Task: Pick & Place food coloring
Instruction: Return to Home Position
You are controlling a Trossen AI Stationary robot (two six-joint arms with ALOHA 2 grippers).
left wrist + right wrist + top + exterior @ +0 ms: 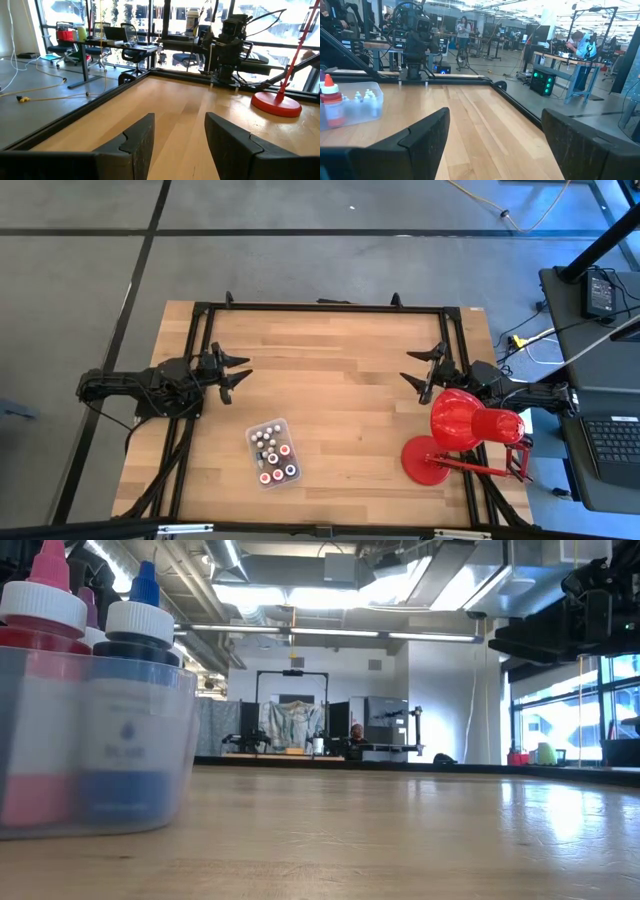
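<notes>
Several tiny food coloring bottles [272,453] with white, red and dark caps stand upright in a clear plastic tray [254,428] near the table's front, left of centre. The low view shows a red bottle [40,690] and a blue one [135,710] up close; the right wrist view shows the tray [367,107] and a red bottle [332,107]. My left gripper [240,372] hovers open at the table's left side, fingers level, nothing between them. My right gripper [418,370] hovers open at the right side, likewise with nothing between its fingers.
A big red desk lamp [465,435] stands on the table's right front, its round base [276,104] close to my right arm. A black frame [320,307] borders the wooden table. Bare wood lies between the two grippers.
</notes>
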